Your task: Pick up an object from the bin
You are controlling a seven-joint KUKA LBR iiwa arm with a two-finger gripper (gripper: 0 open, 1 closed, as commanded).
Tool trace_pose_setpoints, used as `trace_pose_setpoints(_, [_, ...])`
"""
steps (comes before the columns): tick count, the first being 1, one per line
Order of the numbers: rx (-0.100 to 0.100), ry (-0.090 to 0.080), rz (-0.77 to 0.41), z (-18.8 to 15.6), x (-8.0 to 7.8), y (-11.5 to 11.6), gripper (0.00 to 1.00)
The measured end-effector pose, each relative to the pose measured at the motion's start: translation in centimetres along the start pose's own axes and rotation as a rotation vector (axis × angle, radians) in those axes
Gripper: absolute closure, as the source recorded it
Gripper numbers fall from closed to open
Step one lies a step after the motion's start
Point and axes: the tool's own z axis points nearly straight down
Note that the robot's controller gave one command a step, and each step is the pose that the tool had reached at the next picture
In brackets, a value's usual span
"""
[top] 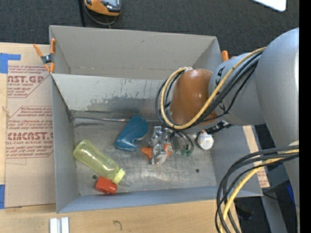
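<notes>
My gripper point(158, 152) reaches down to the bin floor just right of centre, under the orange wrist cover. Its metal fingertips stand over a small orange piece point(147, 152) that lies at their left side; I cannot make out whether anything is between them. A blue rounded thing point(131, 132) lies just to the left of the gripper, apart from it. A small white ball-like thing point(205, 141) rests to the right, below the arm.
A yellow-green translucent bottle point(97, 161) lies tilted at the front left of the bin, with a red cap-like block point(106, 185) next to its lower end. The arm and its cables cover the bin's right rear part.
</notes>
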Motion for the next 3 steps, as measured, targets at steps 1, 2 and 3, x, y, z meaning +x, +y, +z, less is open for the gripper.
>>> trace_pose_setpoints(1, [0.0, 0.0, 0.0, 0.0, 0.0, 0.0, 1.0])
trace_pose_setpoints(2, [0.003, 0.017, -0.025, -4.0, 0.8, 0.8, 1.0])
trace_pose_setpoints(3, [0.003, 0.006, -0.018, -19.1, -0.7, -0.9, 1.0])
